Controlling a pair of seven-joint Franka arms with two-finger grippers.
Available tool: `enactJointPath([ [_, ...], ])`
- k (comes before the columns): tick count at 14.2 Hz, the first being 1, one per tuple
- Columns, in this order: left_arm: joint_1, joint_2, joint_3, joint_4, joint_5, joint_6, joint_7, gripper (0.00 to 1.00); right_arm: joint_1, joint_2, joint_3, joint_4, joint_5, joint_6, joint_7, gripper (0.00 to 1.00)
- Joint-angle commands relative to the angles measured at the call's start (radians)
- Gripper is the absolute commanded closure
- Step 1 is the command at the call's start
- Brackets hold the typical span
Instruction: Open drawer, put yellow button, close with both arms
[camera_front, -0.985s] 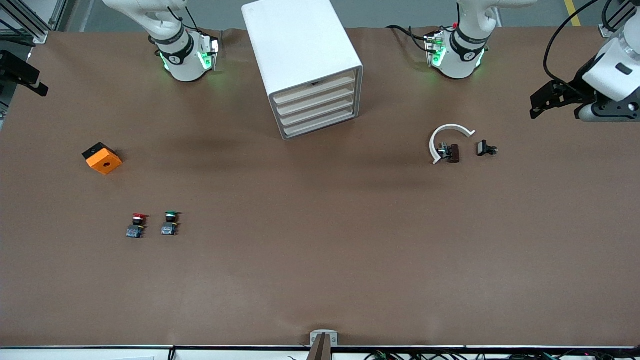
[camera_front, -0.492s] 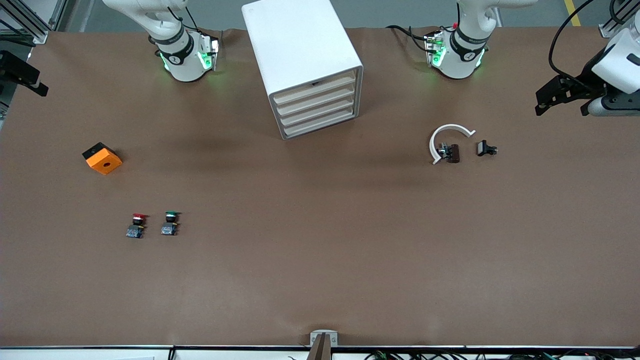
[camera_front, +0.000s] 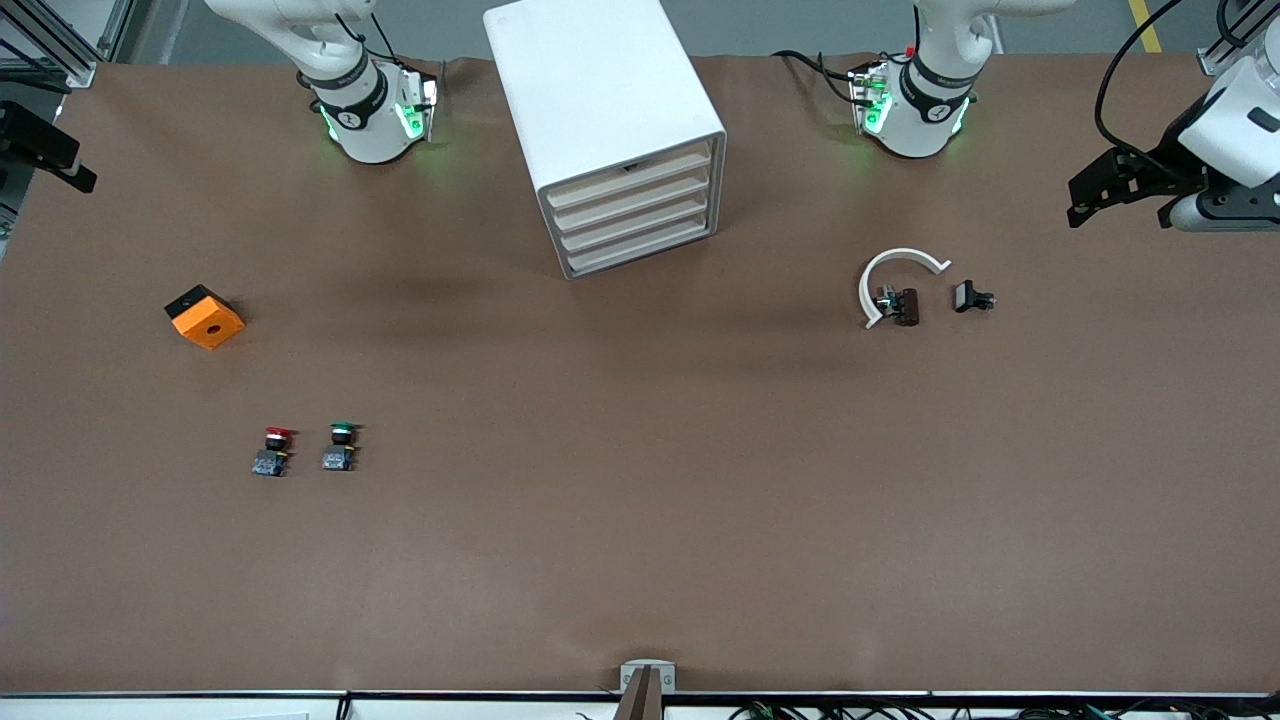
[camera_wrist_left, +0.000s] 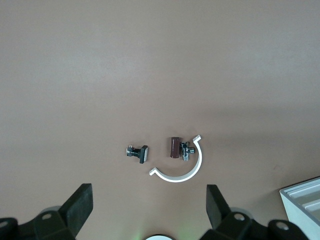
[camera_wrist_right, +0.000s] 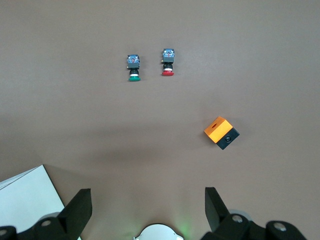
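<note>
Red button, green button: nearer than cabinet, toward right arm's end.
Drawer: topmost in cabinet, closed.
Left gripper: spread, empty, off cabinet's left-arm end.
Right gripper: spread, empty, off cabinet's right-arm end.

Orange block, white ring

Lots of open table, only a few small things in the way.

The big middle and bottom of the brown table is bare. The white cabinet stands at top centre. A white curved piece and small black parts sit at the right; an orange block, red button and green button at the left.
</note>
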Motion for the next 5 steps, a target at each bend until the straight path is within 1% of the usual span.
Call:
enactJointPath([
  [1,0.002,0.007,-0.003,0.023,0.001,-0.018,0.002,0.00,-0.017,-0.026,0.011,-0.024,-0.004,0.010,-0.003,0.00],
  [5,0.000,0.007,-0.003,0.024,0.001,-0.019,0.007,0.00,-0.015,-0.026,0.013,-0.024,-0.022,0.014,-0.005,0.00],
])
